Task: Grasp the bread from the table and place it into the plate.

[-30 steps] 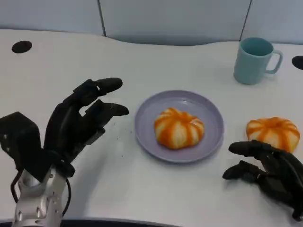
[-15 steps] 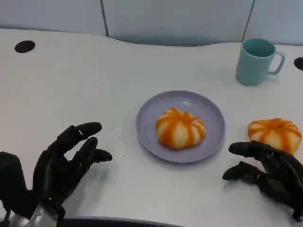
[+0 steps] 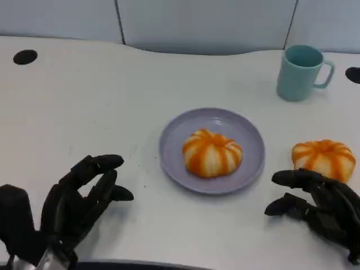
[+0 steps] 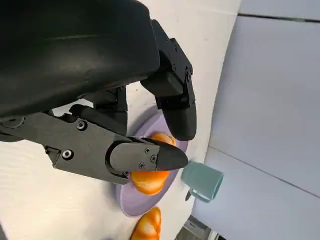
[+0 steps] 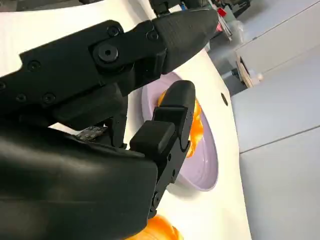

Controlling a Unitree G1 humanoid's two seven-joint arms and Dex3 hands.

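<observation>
One bread [image 3: 212, 152] sat in the plate [image 3: 173, 138], another bread [image 3: 323, 158] on the surface [image 3: 84, 101]
Left hand [image 3: 73, 205] and right hand [image 3: 318, 205] empty, fingers apart; right hand cut off at the frame edge

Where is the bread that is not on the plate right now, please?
In the head view, the loose bread lies on the table's right side, beside the purple plate, just beyond the right hand and nearer than the teal mug.
</observation>
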